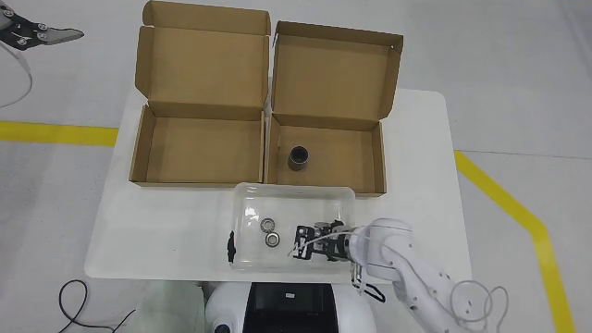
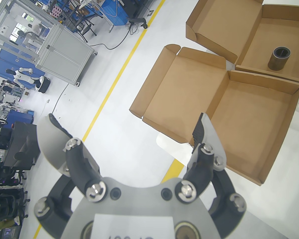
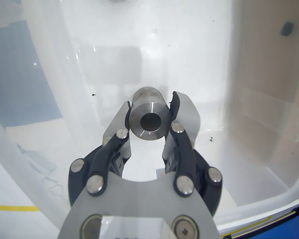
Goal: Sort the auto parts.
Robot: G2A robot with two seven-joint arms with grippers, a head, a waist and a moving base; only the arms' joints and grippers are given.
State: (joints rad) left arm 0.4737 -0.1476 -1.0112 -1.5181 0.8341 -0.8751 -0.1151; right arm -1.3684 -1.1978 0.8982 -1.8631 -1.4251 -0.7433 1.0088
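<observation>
- Closest to the lens, the right gripper (image 3: 150, 104) had its two fingers pressed against opposite sides of a steel sleeve (image 3: 149, 123), whose bore faced the wrist camera. I judged that side-on clamp sensible, since a round wall gives the pads two facing lines to bite.
- That sleeve was inside the clear tub (image 1: 294, 188), low and right of centre in the top view, which served as the mixed supply. Whether it was off the tub floor I could not tell.
- Two bearings (image 1: 270, 225) lay side by side in the tub's left half, apart from the gripper, waiting their turn as I read it.
- Above the tub in the top view, the right-hand box (image 1: 356, 162) held one dark sleeve (image 1: 299, 158) standing upright near its left wall. A like part already there told me this box was the held sleeve's destination.
- Beside it, wall to wall, stood the left-hand box (image 1: 199, 153), which I took to be meant for the bearings.
- Both lids (image 1: 205, 55) were folded back on the side away from the tub, so a drop from above would meet no flap.
- At the upper left of the top view, off the table (image 1: 416, 120), hung the left gripper (image 2: 125, 121), fingers wide apart and holding nothing. I judged it parked there to keep out of the working arm's way.
</observation>
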